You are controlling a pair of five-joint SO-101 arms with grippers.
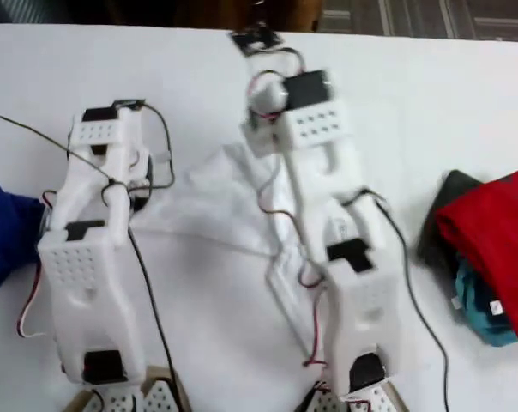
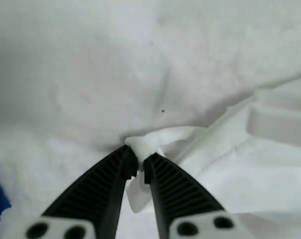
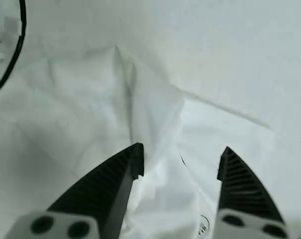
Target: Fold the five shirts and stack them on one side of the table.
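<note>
A white shirt (image 1: 220, 202) lies spread on the white table between the two arms. The left gripper (image 2: 139, 160) is shut on a bunched edge of the white shirt (image 2: 155, 139). My right gripper (image 3: 180, 162) is open, its fingers straddling a raised fold of the white shirt (image 3: 155, 119) close above the cloth. In the high view the left arm (image 1: 92, 232) stands at the left and the right arm (image 1: 328, 197) at the centre. A stack of folded shirts, red shirt (image 1: 495, 232) on top with teal and dark ones under it, sits at the right edge. A blue shirt (image 1: 6, 232) lies at the left edge.
Cables run along both arms and over the table (image 1: 430, 103). A thin dark wire (image 1: 36, 133) sticks out at the left. A small dark part (image 1: 255, 39) sits on the end of my right arm.
</note>
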